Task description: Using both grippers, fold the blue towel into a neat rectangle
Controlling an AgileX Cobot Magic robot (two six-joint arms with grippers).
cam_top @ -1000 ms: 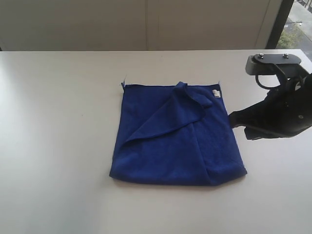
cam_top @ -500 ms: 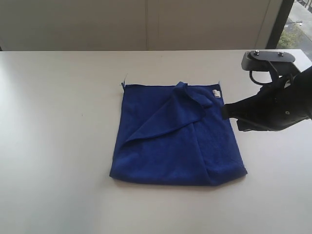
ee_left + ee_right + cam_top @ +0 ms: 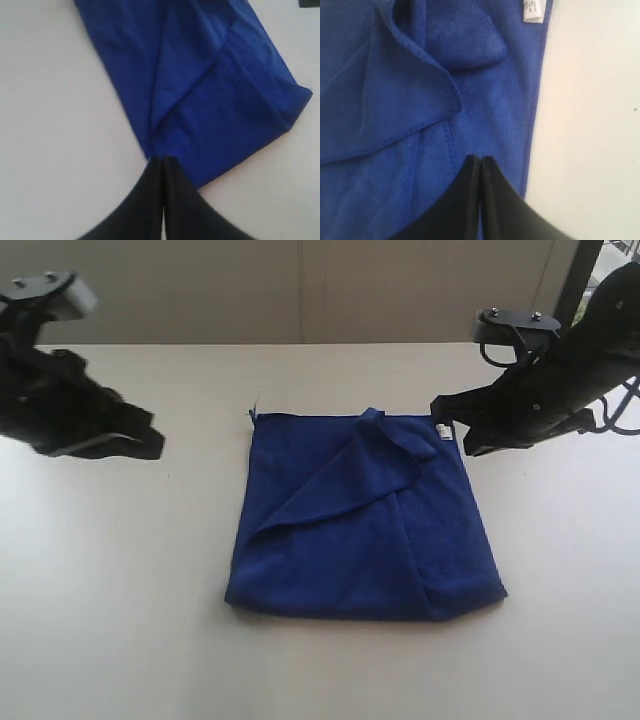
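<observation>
Blue towel (image 3: 365, 525) lay mid-frame on the pale counter (image 3: 120, 570), roughly square in outline, with a triangular flap turned over from its upper right toward the left side (the flap's top end bunched into a small roll). A white label (image 3: 443, 430) showed at its upper right corner. The right gripper (image 3: 445, 415), at the upper right of the frame, had its fingers pressed together on nothing, its tip just beside the label; whether it touched the cloth could not be told. The left gripper (image 3: 148, 443), at the upper left, was likewise clenched and empty, well apart from the towel.
</observation>
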